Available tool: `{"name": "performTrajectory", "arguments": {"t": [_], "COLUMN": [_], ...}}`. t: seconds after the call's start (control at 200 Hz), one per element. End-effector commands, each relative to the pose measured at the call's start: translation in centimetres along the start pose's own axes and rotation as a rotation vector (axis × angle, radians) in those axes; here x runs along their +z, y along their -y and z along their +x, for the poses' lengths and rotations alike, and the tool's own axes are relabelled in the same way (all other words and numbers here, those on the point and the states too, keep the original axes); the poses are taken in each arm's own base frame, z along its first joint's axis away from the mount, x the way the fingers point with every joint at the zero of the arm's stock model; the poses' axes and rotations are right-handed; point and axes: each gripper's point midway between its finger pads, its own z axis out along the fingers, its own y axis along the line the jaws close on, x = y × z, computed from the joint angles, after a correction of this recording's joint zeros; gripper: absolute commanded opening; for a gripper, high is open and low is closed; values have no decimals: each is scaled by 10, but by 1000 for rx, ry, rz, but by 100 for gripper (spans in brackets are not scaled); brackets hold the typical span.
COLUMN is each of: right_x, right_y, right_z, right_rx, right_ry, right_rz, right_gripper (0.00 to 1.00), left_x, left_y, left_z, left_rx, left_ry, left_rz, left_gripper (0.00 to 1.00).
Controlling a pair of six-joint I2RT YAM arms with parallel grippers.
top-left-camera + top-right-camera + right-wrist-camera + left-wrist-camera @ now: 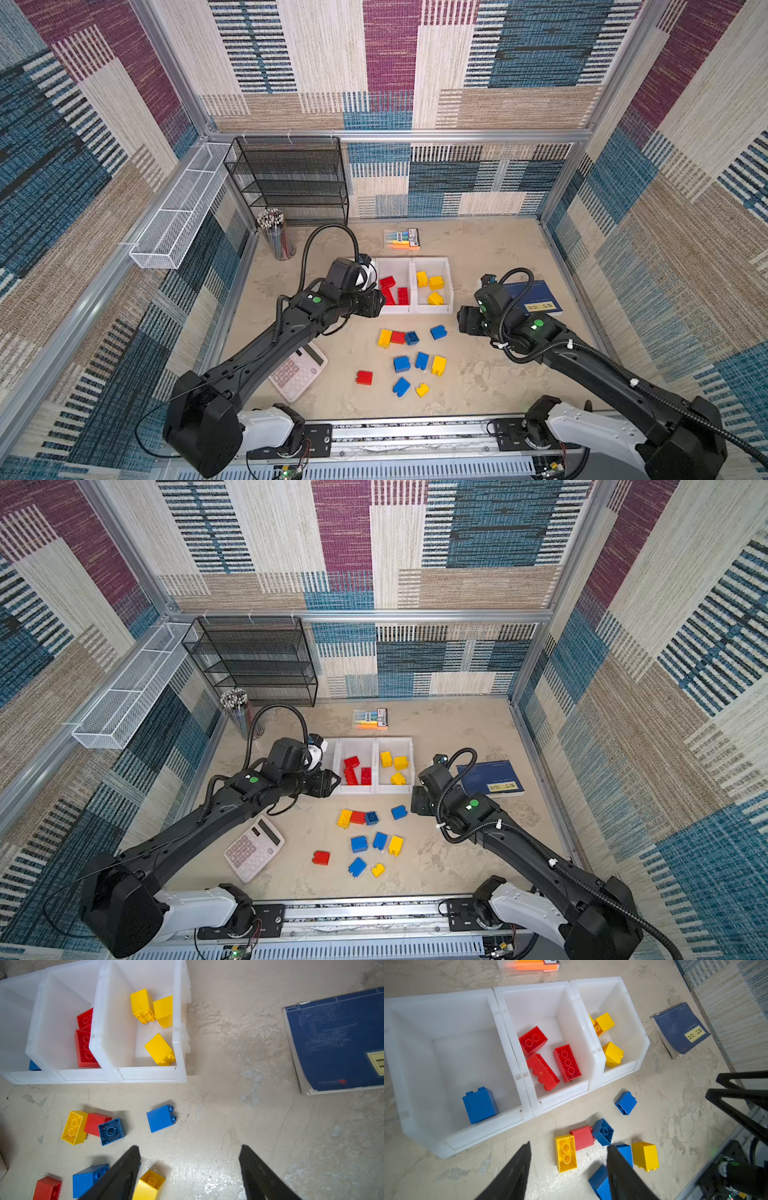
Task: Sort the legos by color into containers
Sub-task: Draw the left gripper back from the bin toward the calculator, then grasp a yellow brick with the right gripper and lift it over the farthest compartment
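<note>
Under halfway. The bins (496,999) hold one blue brick (480,1105), three red bricks (566,1062) and three yellow bricks (612,1054). Ten loose bricks (401,363) lie on the surface (478,374) in front. Left pincer (569,1145) and right pincer (189,1146) are both released and empty.

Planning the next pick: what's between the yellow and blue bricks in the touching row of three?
A red brick, touching the yellow brick and the blue brick, in both top views.
</note>
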Motion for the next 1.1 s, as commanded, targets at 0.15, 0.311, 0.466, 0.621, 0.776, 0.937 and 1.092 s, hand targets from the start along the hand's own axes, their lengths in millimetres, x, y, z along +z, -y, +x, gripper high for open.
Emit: {"name": "performTrajectory", "arguments": {"t": [0.15,0.311,0.466,0.621,0.776,0.937,1.092], "right_x": [9,13,15,19,25,35,41], "right_y": [-16,-20,-26,-37,-53,-69,-71], "right_z": [4,7,10,18,27,38,59], "right_rx": [-14,-17,-20,-28,-72,-124,-163], "right_ry": [-28,-46,-59,-80,-107,-153,-223], "right_rz": [-73,-87,-107,-126,-122,-114,-67], "right_gripper": [77,76,76,76,76,76,75], "left_x": [-16,-21,-22,-22,-22,-24,-26], "left_y": [-6,-9,-10,-12,-14,-15,-17], "left_z": [4,12,19,25,28,30,33], "left_rx": [-55,-66,-85,-96,-97,-97,-100], "left_ry": [80,83,78,75,70,67,67], "left_rz": [-8,-14,-11,-14,-22,-25,-30], "left_gripper": [61,62,62,62,62,62,63]}}
